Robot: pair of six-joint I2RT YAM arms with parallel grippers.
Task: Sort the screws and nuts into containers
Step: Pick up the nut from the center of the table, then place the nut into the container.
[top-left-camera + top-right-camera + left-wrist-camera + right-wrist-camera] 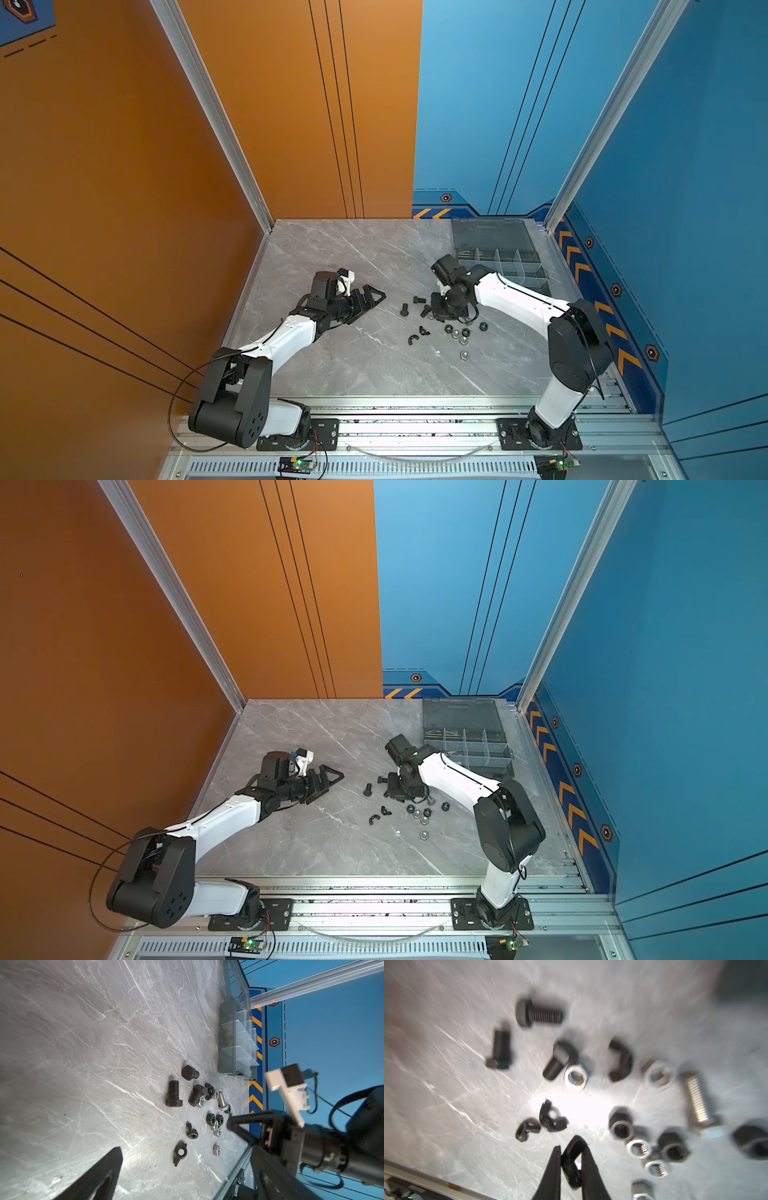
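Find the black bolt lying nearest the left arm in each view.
Both top views: black bolt, leftmost piece.
Left wrist: the bolt, sharp, head toward the wing-nut pair.
Right wrist: the bolt, blurred, head likewise.
Shared landmark: that wing-nut pair.

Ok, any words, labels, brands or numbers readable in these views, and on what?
None readable.
Tiny print on the black part below the table edge: too small to read.
Orange hexagon badges on the blue wall: a symbol only, no letters.
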